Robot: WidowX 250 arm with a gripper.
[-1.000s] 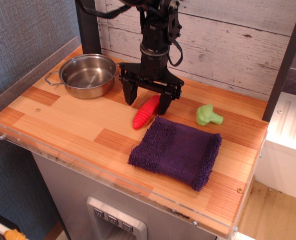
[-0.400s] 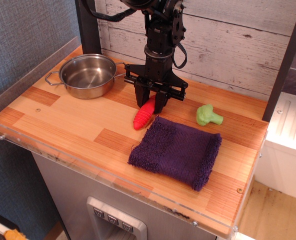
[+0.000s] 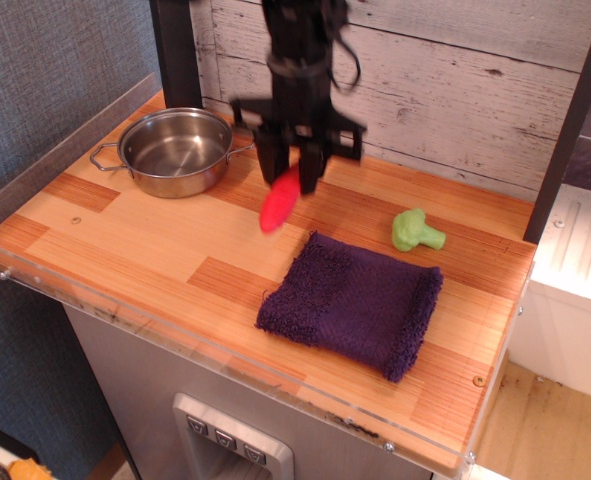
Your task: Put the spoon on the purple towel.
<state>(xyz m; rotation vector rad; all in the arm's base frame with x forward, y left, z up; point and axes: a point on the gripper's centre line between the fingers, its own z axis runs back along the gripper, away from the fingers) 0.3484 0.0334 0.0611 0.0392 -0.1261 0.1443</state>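
Observation:
My black gripper [image 3: 290,172] is shut on the upper end of the spoon [image 3: 278,201], whose thick red ribbed lower part hangs down and to the left, lifted above the wooden counter. The spoon's upper end is hidden behind the fingers. The image is a little blurred by motion. The purple towel [image 3: 355,302] lies flat on the counter in front and to the right of the gripper, with nothing on it.
A steel pot [image 3: 175,150] with side handles stands at the back left. A green toy broccoli [image 3: 414,231] lies right of the gripper, behind the towel. A whitewashed plank wall [image 3: 455,90] rises behind the counter [image 3: 135,250].
The gripper closed on the spoon's upper end and then rose, lifting the spoon off the counter and shifting slightly left. Towel, pot and broccoli have not moved.

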